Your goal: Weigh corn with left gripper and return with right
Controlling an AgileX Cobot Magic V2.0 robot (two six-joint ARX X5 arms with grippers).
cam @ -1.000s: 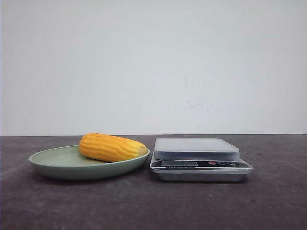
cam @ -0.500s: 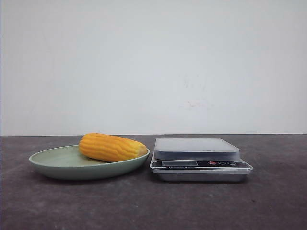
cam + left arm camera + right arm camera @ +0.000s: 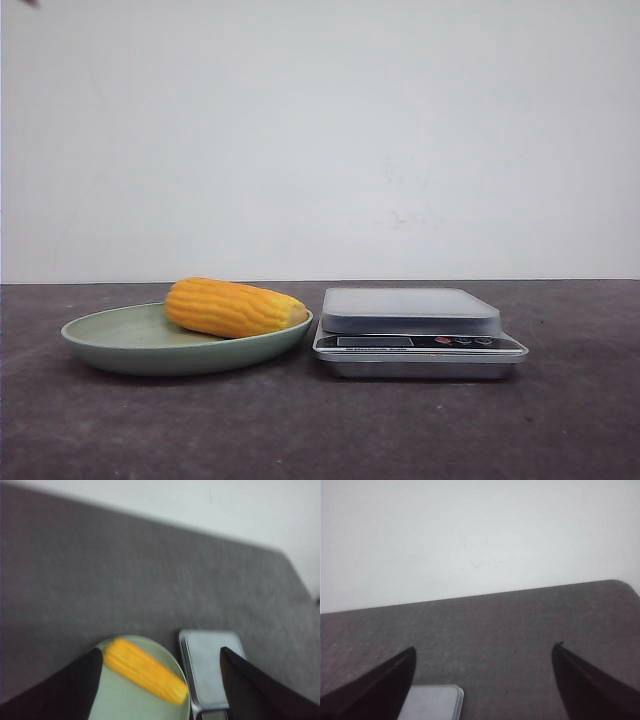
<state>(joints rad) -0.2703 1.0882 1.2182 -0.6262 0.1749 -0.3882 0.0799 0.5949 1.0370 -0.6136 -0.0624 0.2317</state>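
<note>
So the short, fat yellow-orange corn cob [image 3: 235,307] is lying on its side in the shallow pale-green plate [image 3: 120,345], toward the plate's right half, with its paler cut end pointing at the silver kitchen scale [image 3: 418,335] that sits just beside the plate on the dark grey tabletop [image 3: 320,430]. That layout looks deliberate: plate on the left arm's side, scale right next to it, so the cob only needs a short hop over. The scale's flat grey platform [image 3: 408,308] has nothing on it, so the weighing hasn't started. Neither arm shows in the front view apart from a tiny dark speck in the top left corner, too small to say what it is. The left gripper [image 3: 160,672] is hanging high over the plate, black fingers [image 3: 75,682] spread wide with nothing between them, and the corn shows between them in its wrist view, so it's probably lining up for a grab from above. The right gripper [image 3: 482,672] is also wide open and empty, up high on the near side of the scale, likely just parked until the return trip.
</note>
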